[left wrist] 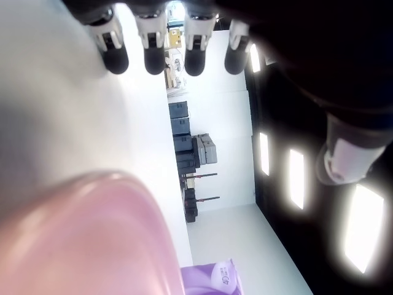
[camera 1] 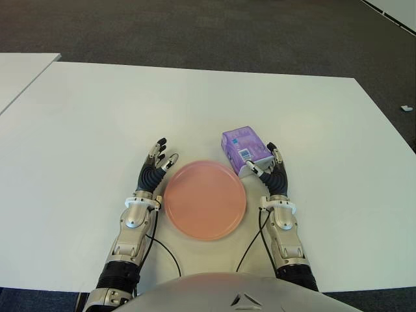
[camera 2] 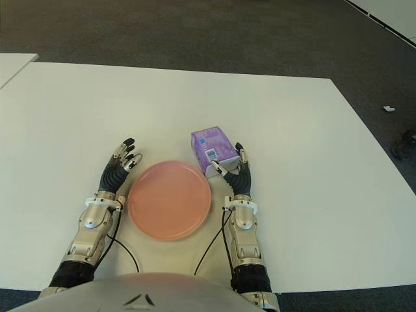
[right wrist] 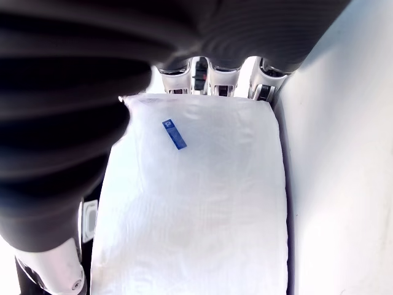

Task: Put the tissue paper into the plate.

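A purple tissue pack (camera 1: 242,148) lies on the white table (camera 1: 97,130), just beyond the right rim of the round pink plate (camera 1: 205,199). My right hand (camera 1: 265,168) stands at the pack's near right corner, open, with the fingers stretched along its side and the thumb by its near end. In the right wrist view the pack's white face (right wrist: 196,203) fills the space in front of the palm, and the fingertips (right wrist: 212,83) show past its far edge. My left hand (camera 1: 160,159) is open beside the plate's left rim. Nothing lies in the plate.
A second white table (camera 1: 16,75) adjoins at the far left. Dark carpet (camera 1: 214,32) lies beyond the table's far edge. Cables (camera 1: 162,250) run from both wrists toward my body.
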Robot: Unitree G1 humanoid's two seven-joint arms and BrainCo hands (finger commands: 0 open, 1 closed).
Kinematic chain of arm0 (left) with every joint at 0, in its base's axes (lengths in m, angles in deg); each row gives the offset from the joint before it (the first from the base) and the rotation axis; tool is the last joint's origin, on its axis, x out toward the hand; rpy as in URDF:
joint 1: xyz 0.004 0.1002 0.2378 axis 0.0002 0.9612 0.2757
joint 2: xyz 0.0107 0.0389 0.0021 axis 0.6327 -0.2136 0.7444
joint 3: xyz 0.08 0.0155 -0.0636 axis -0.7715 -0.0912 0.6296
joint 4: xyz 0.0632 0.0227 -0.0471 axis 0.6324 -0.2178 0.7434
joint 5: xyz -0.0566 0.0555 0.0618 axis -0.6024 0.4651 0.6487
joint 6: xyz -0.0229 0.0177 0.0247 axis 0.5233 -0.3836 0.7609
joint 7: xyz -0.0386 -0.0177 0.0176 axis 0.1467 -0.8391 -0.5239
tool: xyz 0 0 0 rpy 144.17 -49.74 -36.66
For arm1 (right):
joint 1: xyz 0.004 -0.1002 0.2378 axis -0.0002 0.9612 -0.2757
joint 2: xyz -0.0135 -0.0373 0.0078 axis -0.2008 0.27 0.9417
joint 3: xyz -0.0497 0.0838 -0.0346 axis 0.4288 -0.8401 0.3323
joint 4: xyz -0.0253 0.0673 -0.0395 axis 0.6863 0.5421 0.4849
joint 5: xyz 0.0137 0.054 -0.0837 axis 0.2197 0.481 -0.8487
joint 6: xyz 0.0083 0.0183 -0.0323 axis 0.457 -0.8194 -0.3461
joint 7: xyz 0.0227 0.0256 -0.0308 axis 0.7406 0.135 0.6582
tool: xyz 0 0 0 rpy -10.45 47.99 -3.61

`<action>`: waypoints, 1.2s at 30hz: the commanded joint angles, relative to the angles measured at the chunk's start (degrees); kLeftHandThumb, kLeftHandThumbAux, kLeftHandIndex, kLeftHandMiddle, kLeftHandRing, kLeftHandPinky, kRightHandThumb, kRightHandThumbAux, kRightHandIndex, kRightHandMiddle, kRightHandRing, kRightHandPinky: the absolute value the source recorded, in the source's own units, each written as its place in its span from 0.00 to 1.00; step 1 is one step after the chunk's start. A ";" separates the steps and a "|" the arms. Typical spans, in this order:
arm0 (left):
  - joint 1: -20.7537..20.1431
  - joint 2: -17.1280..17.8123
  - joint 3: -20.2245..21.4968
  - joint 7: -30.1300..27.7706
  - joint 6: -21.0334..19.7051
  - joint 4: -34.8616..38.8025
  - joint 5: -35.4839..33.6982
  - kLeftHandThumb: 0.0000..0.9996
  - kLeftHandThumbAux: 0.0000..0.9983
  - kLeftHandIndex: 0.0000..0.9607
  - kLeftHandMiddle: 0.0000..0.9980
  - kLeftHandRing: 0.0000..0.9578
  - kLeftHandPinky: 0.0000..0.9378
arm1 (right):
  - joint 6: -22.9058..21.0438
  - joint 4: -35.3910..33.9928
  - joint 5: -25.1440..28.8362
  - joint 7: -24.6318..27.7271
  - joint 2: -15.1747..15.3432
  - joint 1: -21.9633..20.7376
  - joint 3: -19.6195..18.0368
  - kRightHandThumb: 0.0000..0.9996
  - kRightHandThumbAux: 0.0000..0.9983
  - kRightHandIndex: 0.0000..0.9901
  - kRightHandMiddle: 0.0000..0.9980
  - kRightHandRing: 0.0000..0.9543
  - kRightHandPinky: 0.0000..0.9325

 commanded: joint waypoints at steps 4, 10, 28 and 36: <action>0.32 0.12 0.00 -0.50 -0.03 -1.04 0.06 0.00 0.47 0.00 0.00 0.00 0.00 | -5.85 4.62 -0.09 -0.27 -0.33 2.92 0.04 0.12 0.72 0.00 0.00 0.00 0.00; 0.10 0.01 -0.06 -0.33 -0.02 -1.25 0.21 0.00 0.47 0.00 0.00 0.00 0.00 | -5.90 4.80 0.01 -0.05 -0.05 2.75 0.02 0.12 0.72 0.00 0.00 0.00 0.01; -0.62 -0.68 -0.03 0.58 -1.34 -1.43 0.55 0.00 0.48 0.00 0.00 0.00 0.00 | -7.66 1.75 1.56 1.35 1.64 2.76 -1.57 0.11 0.74 0.00 0.00 0.00 0.02; -1.28 -0.77 -0.13 1.37 -1.32 -2.33 1.41 0.00 0.48 0.00 0.00 0.00 0.00 | -14.38 -12.26 1.20 -0.20 4.22 2.83 -6.93 0.12 0.75 0.00 0.01 0.01 0.04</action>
